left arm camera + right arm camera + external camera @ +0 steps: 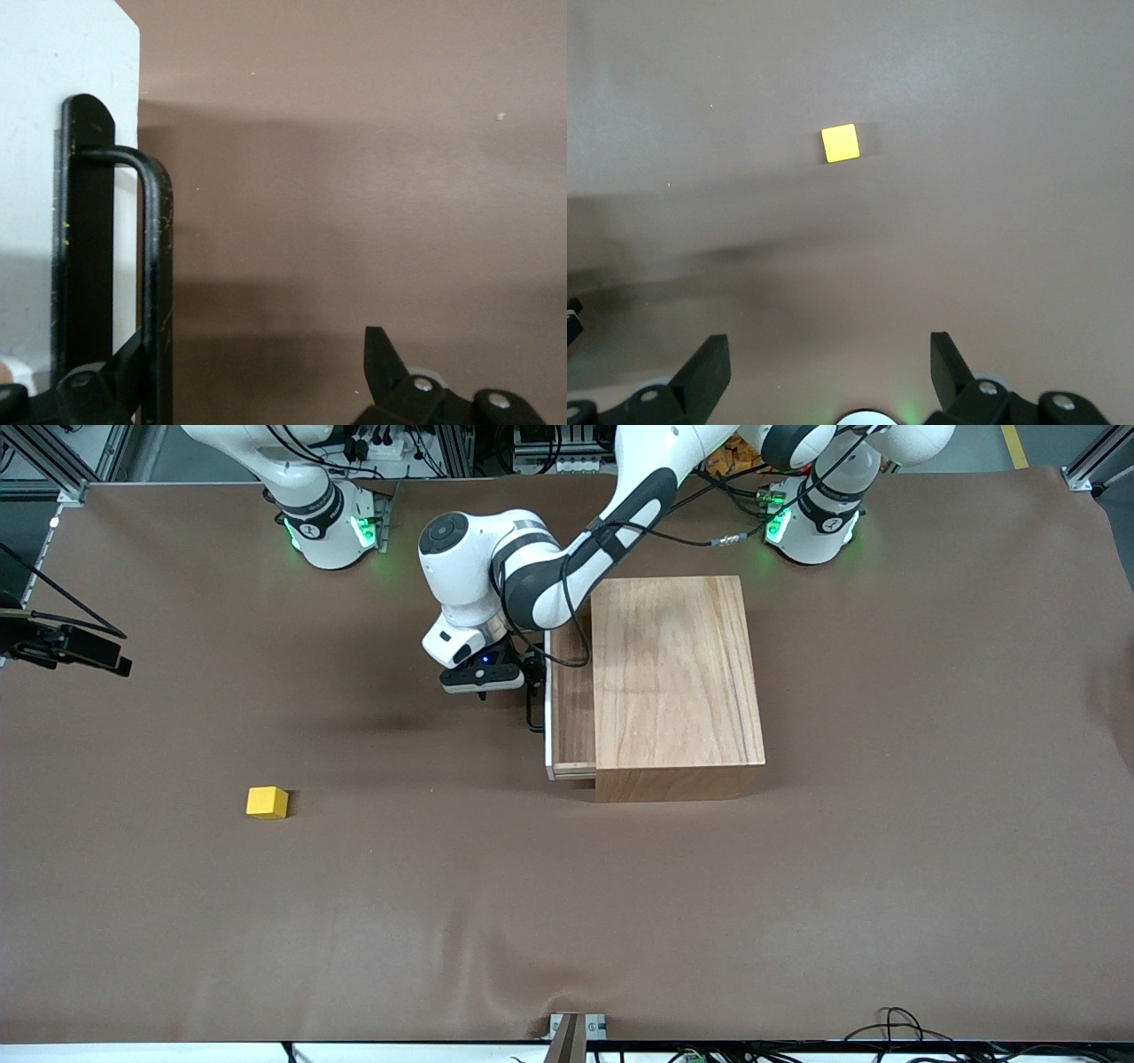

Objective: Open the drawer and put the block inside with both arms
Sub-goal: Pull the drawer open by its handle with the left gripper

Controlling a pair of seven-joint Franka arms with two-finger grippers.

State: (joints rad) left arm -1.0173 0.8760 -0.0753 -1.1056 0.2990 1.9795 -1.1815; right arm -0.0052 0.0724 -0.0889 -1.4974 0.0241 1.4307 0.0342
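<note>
Drawer (571, 708) part-way out of the wooden box (676, 682) mid-table (567, 912), white front facing the right arm's end. Left arm reaches across from its base; left end effector (257, 376) sits at the black wire handle (152, 266), fingers spread, one finger (106, 385) touching the wire, nothing clamped. Right end effector (830, 372) released, up over bare table. Yellow block (267, 802) on the table toward the right arm's end, well apart from the box, nearer the front camera than the drawer.
</note>
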